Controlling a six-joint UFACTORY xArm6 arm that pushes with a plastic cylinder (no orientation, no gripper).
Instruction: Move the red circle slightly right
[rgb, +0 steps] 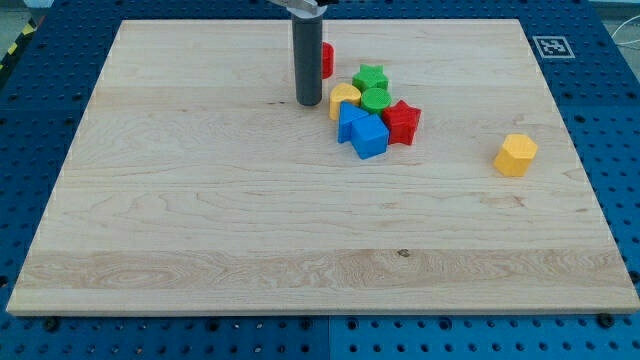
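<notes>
The red circle (327, 59) sits near the view's top centre, mostly hidden behind my rod. My tip (308, 102) rests on the board just left of and below the red circle, close to it; I cannot tell if they touch. To the right of the tip lies a tight cluster: a green star (371, 76), a green circle (376, 98), a yellow block (344, 98), a red star (403, 120) and two blue blocks (352, 119) (370, 136).
A yellow hexagon block (516, 154) stands alone at the view's right. The wooden board (200, 220) lies on a blue perforated table. A fiducial marker (550, 46) is at the board's top right corner.
</notes>
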